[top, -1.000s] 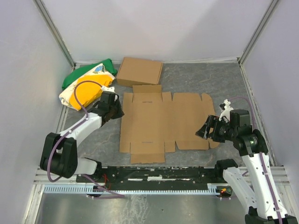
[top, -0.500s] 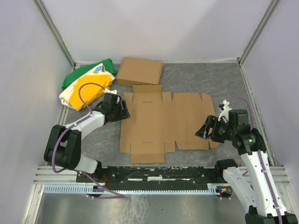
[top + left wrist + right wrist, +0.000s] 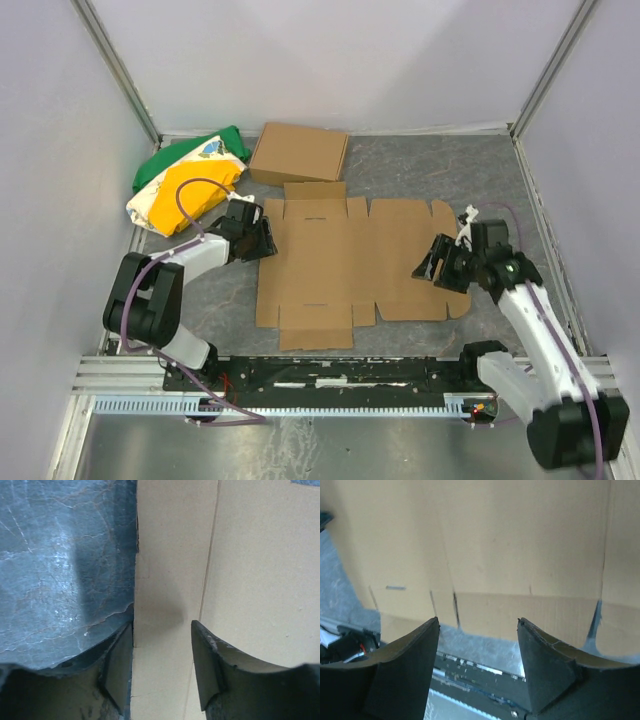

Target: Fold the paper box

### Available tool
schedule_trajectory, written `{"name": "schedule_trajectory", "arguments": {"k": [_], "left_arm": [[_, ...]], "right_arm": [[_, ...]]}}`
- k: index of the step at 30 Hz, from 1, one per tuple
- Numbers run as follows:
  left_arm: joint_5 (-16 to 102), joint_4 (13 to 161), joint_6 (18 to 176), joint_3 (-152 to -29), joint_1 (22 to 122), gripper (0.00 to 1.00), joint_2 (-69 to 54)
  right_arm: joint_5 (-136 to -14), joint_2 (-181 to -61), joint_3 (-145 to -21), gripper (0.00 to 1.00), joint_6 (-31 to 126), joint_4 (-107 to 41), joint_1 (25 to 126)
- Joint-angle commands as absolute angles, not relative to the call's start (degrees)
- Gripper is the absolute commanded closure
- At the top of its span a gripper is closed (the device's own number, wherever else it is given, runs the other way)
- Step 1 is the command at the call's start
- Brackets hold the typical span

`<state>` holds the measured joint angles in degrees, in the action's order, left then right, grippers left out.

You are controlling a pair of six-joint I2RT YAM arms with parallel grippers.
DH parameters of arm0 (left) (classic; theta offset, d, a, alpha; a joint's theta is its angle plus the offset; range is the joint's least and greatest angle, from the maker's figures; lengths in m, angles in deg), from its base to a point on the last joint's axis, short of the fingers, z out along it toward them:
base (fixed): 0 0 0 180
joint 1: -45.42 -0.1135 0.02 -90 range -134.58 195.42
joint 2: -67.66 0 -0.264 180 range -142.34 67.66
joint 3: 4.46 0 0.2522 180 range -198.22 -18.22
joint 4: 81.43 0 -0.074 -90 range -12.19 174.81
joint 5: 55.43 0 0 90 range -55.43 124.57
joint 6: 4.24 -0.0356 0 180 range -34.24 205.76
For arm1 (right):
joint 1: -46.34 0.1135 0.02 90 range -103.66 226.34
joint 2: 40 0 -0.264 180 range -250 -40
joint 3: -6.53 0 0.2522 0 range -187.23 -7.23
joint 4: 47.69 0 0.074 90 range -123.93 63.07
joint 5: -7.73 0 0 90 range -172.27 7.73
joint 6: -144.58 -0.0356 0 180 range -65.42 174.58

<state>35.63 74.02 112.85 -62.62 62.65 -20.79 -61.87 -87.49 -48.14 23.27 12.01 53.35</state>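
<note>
Grey worktop (image 3: pixel 480 170) carries the paper box (image 3: pixel 350 260) flat at its middle. My left claw (image 3: pixel 264 240) stands released astride its left edge, and my right claw (image 3: pixel 433 269) gapes over its right edge. I'd slide one finger under, pinch short of the crease, then lift.

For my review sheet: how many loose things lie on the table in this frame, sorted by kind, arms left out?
paper box, lying flat and unfolded: 1
closed cardboard box: 1
folded cloths, green, yellow and white: 3
Total: 5
</note>
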Motion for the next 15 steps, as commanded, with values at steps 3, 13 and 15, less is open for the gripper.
{"name": "schedule_trajectory", "arguments": {"k": [3,13,15], "left_arm": [[39.9,77.2,114.2,-62.2,63.1,0.53,-20.9],[44.3,80.3,114.9,-60.2,63.2,0.97,-14.4],[46.1,81.2,115.4,-59.7,63.2,0.97,-13.0]], "right_arm": [[-65.7,-106.4,-47.7,0.32,20.7,-8.2,53.4],[-69.3,-116.5,-49.1,0.33,20.4,-12.8,53.5],[-69.0,-117.9,-48.4,0.33,20.2,-13.9,53.6]]}}
